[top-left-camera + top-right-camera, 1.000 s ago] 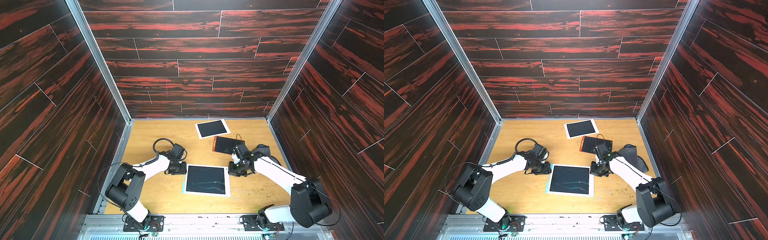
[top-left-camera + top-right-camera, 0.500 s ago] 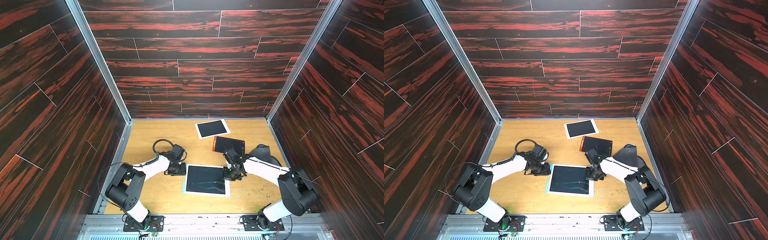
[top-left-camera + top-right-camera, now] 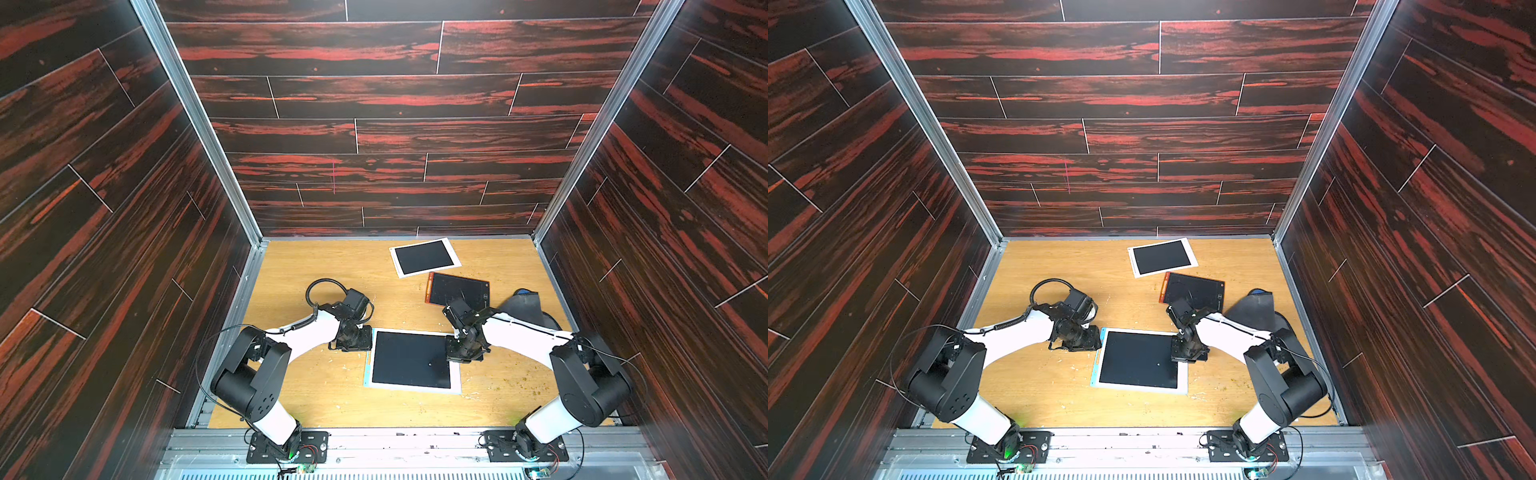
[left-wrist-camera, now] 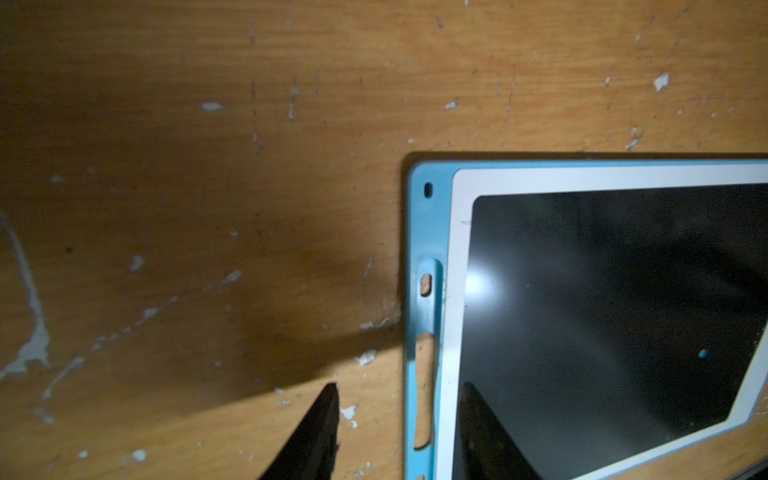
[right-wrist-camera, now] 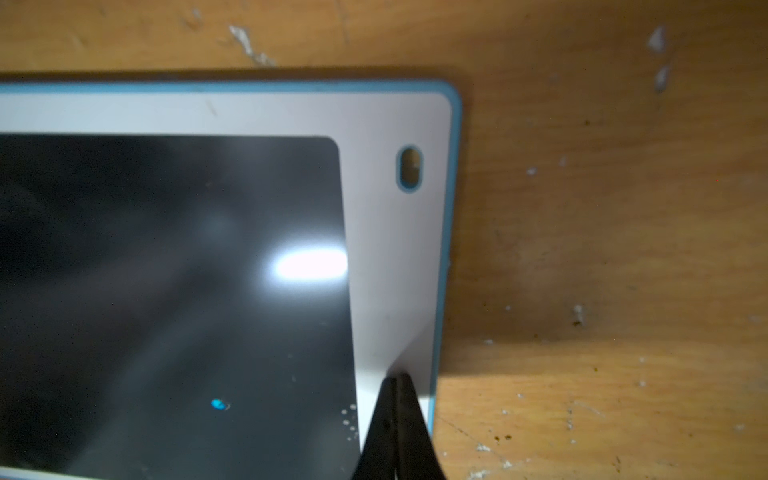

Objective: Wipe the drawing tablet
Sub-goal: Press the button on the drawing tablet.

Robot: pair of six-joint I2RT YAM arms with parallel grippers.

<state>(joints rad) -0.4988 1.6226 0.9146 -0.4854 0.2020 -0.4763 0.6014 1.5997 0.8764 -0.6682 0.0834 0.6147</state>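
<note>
Left tool (image 4: 399,386) spread, one finger over bare tabletop (image 4: 187,208), the other over the screen, straddling the drawing tablet's (image 4: 602,291) blue slotted edge, not pinching it. Tablet lies flat at lower centre in both top views (image 3: 411,365) (image 3: 1140,361): blue case, white bezel, glossy black screen, one small blue dot (image 5: 218,404). Long axis looks left-right across the frame, slightly skewed; slotted edge at frame left, wide bezel with oval hole (image 5: 410,168) at frame right. Right tool (image 5: 397,380) pressed together, tip down on that wide bezel by the right edge. Open tabletop left of and below the tablet. Upper right: red-framed tablet (image 3: 457,291), white-framed tablet (image 3: 424,257), dark cloth (image 3: 521,305).
</note>
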